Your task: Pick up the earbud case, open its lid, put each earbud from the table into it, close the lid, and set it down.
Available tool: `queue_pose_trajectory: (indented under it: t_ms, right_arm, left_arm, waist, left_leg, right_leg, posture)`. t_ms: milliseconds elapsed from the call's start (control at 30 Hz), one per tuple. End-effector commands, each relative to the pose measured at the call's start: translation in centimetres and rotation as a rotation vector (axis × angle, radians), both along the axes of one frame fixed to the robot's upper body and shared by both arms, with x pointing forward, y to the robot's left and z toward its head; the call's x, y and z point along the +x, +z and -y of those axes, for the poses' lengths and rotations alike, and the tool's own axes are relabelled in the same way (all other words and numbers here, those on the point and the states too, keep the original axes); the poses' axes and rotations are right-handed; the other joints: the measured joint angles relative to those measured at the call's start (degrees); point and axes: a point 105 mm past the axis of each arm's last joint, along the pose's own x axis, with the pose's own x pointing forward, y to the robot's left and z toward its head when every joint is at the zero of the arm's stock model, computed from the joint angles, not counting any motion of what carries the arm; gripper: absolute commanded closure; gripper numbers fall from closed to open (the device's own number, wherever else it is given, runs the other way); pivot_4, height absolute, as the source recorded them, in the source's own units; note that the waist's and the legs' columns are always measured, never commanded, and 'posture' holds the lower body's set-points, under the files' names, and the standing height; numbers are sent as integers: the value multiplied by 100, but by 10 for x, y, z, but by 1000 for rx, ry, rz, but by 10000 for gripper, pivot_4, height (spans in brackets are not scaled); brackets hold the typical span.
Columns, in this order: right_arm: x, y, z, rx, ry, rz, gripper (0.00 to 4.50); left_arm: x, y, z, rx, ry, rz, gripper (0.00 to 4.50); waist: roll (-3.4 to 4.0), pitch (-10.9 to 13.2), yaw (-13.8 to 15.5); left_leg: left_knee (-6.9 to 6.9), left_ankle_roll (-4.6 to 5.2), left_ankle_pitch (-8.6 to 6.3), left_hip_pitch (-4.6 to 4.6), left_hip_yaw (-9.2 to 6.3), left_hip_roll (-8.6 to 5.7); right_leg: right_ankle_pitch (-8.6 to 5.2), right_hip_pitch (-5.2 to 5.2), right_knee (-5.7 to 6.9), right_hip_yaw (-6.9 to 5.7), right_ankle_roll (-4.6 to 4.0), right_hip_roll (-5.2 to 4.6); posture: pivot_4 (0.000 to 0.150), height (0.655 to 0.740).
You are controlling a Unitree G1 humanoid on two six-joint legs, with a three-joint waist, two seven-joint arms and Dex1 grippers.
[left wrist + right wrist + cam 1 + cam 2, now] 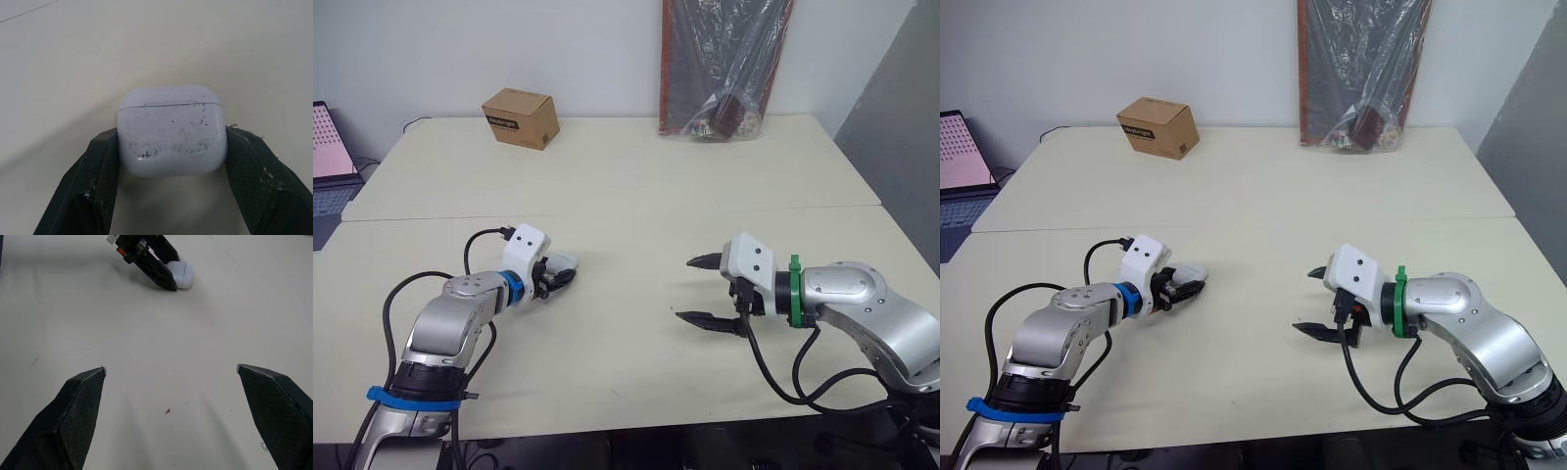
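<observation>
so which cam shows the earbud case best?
Left wrist view: the earbud case sits close up, lid seam visible and shut, clamped by the left gripper. Both eye views show it small; the right wrist view, distant and partly hidden.

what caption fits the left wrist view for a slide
Left end effector grips the scuffed white earbud case, lid shut, beige table behind.

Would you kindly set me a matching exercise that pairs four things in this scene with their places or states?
Things:
1. earbud case
2. right gripper
3. cardboard box
4. plastic-wrapped bundle

Places or states:
A. propped upright at the table's far edge
B. open, holding nothing
C. lid closed, held by the left gripper
D. on the table, far left

Pairs: 1-C, 2-B, 3-D, 4-A
</observation>
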Motion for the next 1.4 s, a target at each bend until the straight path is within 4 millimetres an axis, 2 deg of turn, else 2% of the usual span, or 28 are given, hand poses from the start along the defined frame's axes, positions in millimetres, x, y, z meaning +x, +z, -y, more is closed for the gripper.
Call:
queue_pose_trajectory:
  t_ms: [33, 100, 200, 333, 467, 700, 967, 1333, 1400]
  right_arm:
    - [-1, 18, -1, 50, -2, 47, 0]
    - [3, 25, 0, 99, -30, 28, 0]
    - [15, 38, 2, 225, -87, -98, 0]
    - [21, 38, -2, 239, -128, -261, 0]
    - [31, 43, -13, 333, -173, -422, 0]
    - [37, 51, -30, 472, -169, -617, 0]
    - [36, 60, -45, 548, -112, -697, 0]
    - [41, 63, -52, 586, -140, -748, 0]
    - [41, 63, -52, 588, -143, -753, 5519]
  left_arm:
    - [0, 0, 6, -7, -27, 5, 17419]
    - [1, 7, 8, -21, -44, 41, 17419]
    - [-1, 33, 23, -24, -185, 181, 17419]
    - [-9, 65, 46, -13, -367, 395, 17419]
    - [-14, 85, 60, 16, -490, 581, 17419]
    - [-24, 97, 80, 42, -666, 734, 17419]
    - [-31, 110, 100, 103, -816, 861, 17419]
    - [-38, 111, 110, 102, -878, 882, 17419]
    - [-39, 111, 111, 103, -880, 881, 17419]
  waist:
    - [0, 0, 0]
    - [0, 0, 0]
    - [0, 1, -5]
    - [0, 0, 8]
    - [1, 0, 7]
    - [3, 1, 3]
    - [4, 1, -9]
    - [5, 0, -23]
    - [5, 0, -24]
  left_leg:
    - [0, 0, 0, 0, 0, 0]
    - [0, 0, 0, 0, 0, 0]
    - [3, 0, 0, -1, 1, 2]
    - [2, 0, 0, -3, -1, 4]
    - [-3, 0, 0, -7, 2, 4]
    - [-5, 1, 0, -18, 7, 3]
    - [-4, 2, -1, -36, 7, 3]
    - [-4, 4, -1, -37, 7, 4]
    - [-5, 4, -1, -37, 7, 4]
  right_leg:
    - [0, 0, 0, 0, 0, 0]
    - [0, 0, 0, 0, 0, 0]
    - [1, -1, 2, 1, -1, 1]
    - [3, -2, 2, -1, -4, 0]
    - [3, -8, 2, 2, -5, 0]
    - [5, -21, 6, 3, -7, 1]
    - [5, -40, 11, 2, -6, 3]
    - [5, -40, 12, 2, -6, 5]
    - [5, -41, 12, 2, -6, 5]
  posture:
    - [1500, 7400]
    - [1500, 7400]
    - [1500, 7400]
    - [1500, 7400]
    - [1500, 7400]
    - [1500, 7400]
    - [1500, 7400]
    - [1500, 7400]
    - [1500, 7400]
